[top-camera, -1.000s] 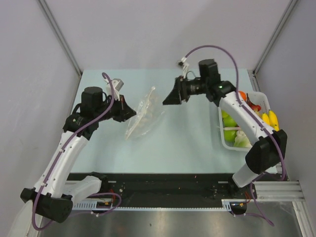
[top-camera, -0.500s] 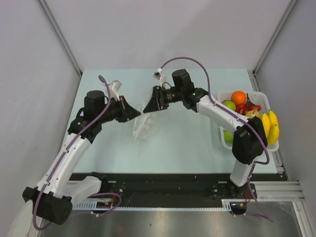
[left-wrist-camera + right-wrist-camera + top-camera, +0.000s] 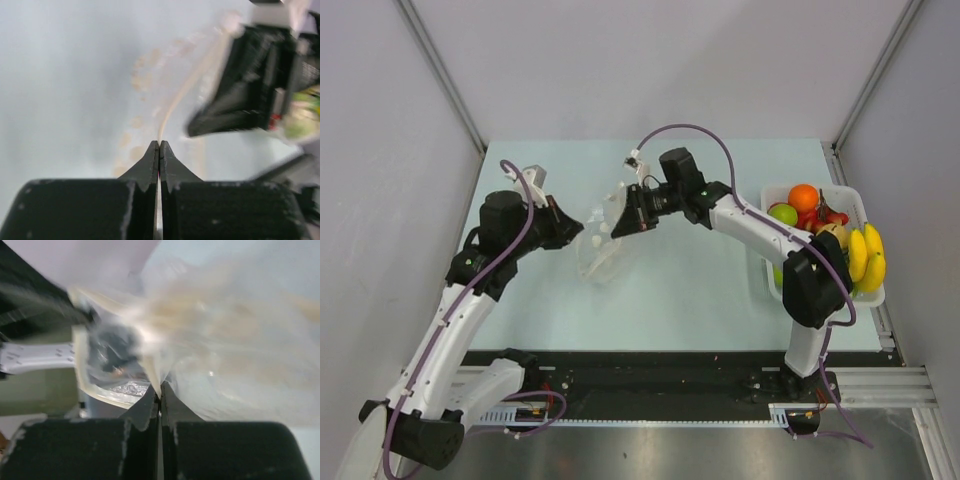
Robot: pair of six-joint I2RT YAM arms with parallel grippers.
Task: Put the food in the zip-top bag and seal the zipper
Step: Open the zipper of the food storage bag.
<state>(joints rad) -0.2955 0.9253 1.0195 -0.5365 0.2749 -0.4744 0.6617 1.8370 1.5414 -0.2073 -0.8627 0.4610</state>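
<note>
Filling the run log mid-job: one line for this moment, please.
left gripper: shut on zip-top bag | right gripper: shut on zip-top bag | food: in basket

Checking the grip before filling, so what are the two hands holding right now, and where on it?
Both hold the zip-top bag: the left hand pinches one side of its open mouth, the right hand the other side.

We are inspecting a robotics laboratory cell. Plain grey panel walls on slim metal corner struts are enclosing a pale blue-green tabletop. A black mounting rail and ribbed aluminium beam are running along its near edge, beside two white-and-black robot arms trailing purple cables.
</note>
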